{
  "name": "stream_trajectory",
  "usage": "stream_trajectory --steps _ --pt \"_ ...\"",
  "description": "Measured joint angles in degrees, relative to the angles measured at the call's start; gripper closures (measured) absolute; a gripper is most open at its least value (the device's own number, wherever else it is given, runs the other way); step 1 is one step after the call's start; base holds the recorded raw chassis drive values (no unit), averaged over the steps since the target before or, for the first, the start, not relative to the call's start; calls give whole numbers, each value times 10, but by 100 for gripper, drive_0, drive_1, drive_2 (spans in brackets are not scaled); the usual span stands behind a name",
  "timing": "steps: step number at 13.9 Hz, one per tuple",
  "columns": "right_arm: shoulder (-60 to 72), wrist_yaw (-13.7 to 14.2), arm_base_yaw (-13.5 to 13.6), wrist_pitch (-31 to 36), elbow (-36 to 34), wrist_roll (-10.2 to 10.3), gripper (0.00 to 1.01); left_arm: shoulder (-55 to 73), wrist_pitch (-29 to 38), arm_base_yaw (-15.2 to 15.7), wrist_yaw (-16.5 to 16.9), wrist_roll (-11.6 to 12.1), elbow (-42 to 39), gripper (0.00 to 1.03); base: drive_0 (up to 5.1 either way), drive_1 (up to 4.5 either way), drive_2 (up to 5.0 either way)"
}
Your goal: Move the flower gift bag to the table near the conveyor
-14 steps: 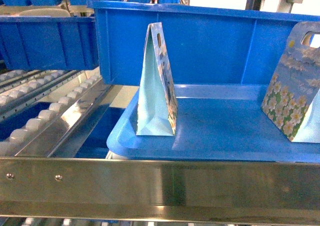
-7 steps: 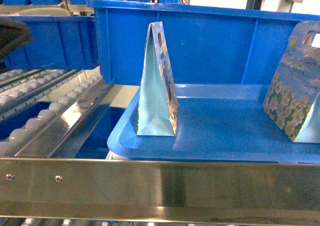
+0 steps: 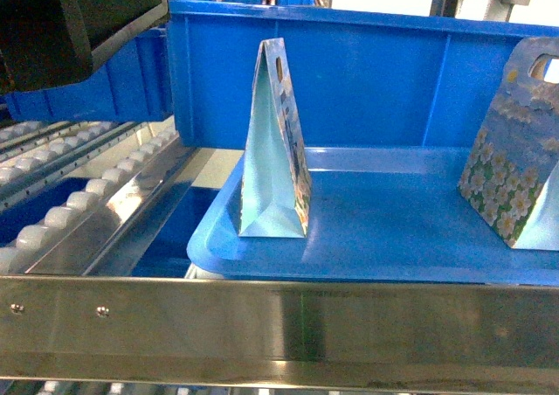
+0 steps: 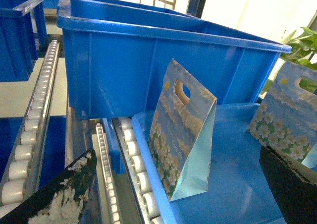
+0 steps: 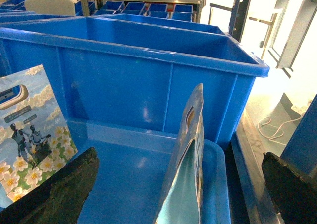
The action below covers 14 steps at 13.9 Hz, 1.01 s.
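Observation:
A flower gift bag (image 3: 275, 142) stands upright and edge-on at the left end of a blue tray (image 3: 393, 238) on the conveyor (image 3: 79, 198). The left wrist view shows this bag (image 4: 181, 130) beyond my left gripper (image 4: 177, 153), which is open and holds nothing. My left arm (image 3: 70, 28) fills the head view's top left corner. A second flower bag (image 3: 515, 150) stands at the tray's right. My right gripper (image 5: 179, 154) is open, with a third, edge-on bag (image 5: 185, 174) seen between its fingers (image 5: 64, 194), not touched. The table is out of view.
A tall blue bin (image 3: 349, 72) stands directly behind the tray. A shiny steel rail (image 3: 279, 325) crosses the front. Roller rows (image 4: 29, 135) run along the left, with more blue bins (image 3: 87, 72) at the back left. Cables lie on a pale floor (image 5: 267, 115) to the right.
My left arm has come into the head view from the left and now covers the top left corner. The bags and the tray have not moved.

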Motion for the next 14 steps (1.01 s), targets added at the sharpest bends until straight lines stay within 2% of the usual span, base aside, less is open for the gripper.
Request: stream_trajectory --steps 2,5,8,9,10,14 --pt "1 -8 -5 0 0 -3 3 0 0 0 0 -1 0 5 0 0 0" --pt "21 -31 -35 -13 1 -10 3 0 0 0 0 -5 0 5 0 0 0" --pt "48 -60 -57 -46 20 -19 3 0 1 0 0 -8 0 5 0 0 0" --pt "50 -79 -64 -78 43 -19 3 0 1 0 0 -8 0 5 0 0 0" --pt "49 -79 -59 -115 60 -19 3 0 1 0 0 -8 0 5 0 0 0" --pt "48 -81 -56 -122 60 -22 3 0 1 0 0 -8 0 5 0 0 0"
